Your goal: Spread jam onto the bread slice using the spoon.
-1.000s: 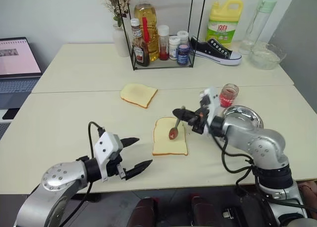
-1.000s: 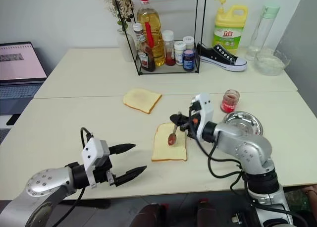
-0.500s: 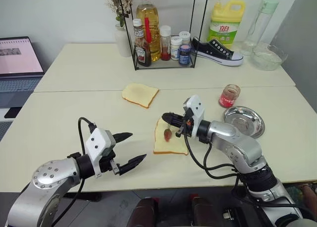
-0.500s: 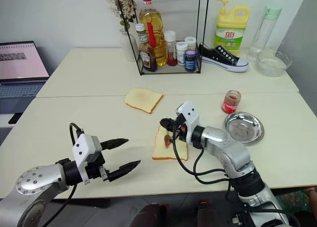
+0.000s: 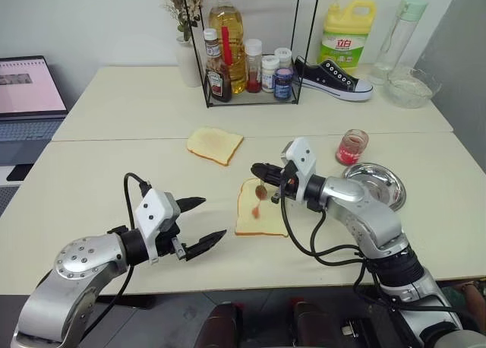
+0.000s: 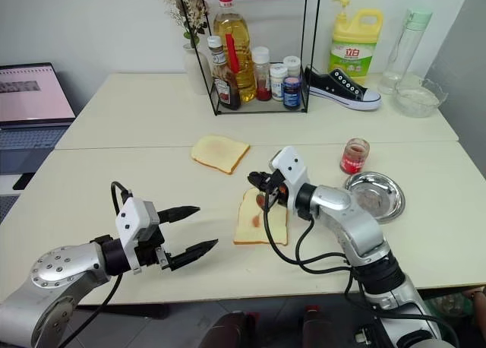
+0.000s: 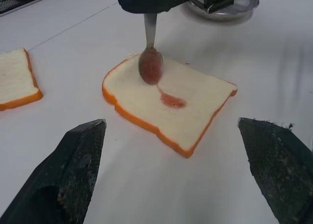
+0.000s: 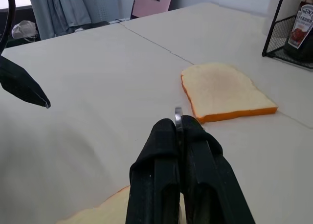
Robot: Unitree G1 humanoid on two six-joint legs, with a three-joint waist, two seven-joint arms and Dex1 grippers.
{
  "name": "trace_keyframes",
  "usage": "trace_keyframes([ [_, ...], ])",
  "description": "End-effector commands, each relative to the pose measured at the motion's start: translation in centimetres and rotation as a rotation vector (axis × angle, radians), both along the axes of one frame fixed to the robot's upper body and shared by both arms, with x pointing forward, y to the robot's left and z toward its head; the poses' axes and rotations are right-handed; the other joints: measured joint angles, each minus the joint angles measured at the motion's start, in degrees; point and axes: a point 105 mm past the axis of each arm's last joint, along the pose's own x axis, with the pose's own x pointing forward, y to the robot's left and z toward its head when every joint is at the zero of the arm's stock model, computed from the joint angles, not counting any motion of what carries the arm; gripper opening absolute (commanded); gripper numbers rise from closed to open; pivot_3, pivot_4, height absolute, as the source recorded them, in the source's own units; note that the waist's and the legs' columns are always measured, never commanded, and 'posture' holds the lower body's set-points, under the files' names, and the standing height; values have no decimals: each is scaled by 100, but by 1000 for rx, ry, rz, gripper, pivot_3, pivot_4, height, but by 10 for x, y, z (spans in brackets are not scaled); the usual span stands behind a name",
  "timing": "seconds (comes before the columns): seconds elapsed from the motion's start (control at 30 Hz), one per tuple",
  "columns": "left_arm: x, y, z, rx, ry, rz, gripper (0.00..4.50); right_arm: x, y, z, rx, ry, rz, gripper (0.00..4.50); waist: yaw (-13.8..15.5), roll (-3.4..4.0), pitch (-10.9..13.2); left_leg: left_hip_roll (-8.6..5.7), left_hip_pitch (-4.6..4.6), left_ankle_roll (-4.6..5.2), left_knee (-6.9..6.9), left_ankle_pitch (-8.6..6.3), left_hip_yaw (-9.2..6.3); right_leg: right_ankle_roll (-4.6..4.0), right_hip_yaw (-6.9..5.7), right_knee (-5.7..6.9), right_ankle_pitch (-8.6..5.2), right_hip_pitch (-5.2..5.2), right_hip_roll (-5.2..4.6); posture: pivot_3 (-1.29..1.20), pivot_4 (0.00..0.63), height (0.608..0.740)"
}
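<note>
The right tool (image 5: 258, 168) is clamped shut on the thin handle of the spoon (image 7: 150, 62), which hangs bowl-down over the far edge of the bread slice (image 5: 260, 207). The spoon's bowl is coated in red and sits at or just above the bread's surface; whether it touches cannot be told. A short smear of jam (image 7: 171, 100) lies on the slice, running from under the bowl toward its middle. The slice lies flat on the bench (image 5: 91, 181), near the front edge and roughly between the two arms. The left tool (image 5: 203, 224) hovers low over the bench to the left of the slice, well apart from it, its two black fingers spread wide and holding nothing. A second bread slice (image 5: 214, 144) lies farther back, with no jam on it. To the right stand a small glass jar (image 5: 351, 146) with red contents and, just beside it, a round steel dish (image 5: 376, 185).
</note>
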Motion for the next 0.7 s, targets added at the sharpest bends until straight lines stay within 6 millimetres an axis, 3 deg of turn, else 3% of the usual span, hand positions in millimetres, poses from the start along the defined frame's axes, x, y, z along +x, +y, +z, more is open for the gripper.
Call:
trace_keyframes([
  [0.03,0,-5,4,2,-21,-30,4500,1,-2,15,19,-61,1,22,-1,0,0,0,0,0,0,0,0,0,0,0,0,0,0,0,150,740],
  [0.3,5,-6,7,6,-33,-46,4500,-8,-11,22,20,-52,29,22,-2,0,0,0,0,0,0,0,0,0,0,0,0,0,-1,0,150,740],
  [0.5,6,-8,6,4,-33,-53,4500,-5,-6,-30,-53,6,2,22,-4,-2,-1,1,0,0,-1,0,1,0,2,0,0,0,-2,0,150,740],
  [0.7,6,-7,6,4,-36,-54,4500,-2,-7,-23,-46,-16,1,22,-8,-8,-5,3,7,0,-2,0,0,0,1,1,0,3,-1,0,150,740],
])
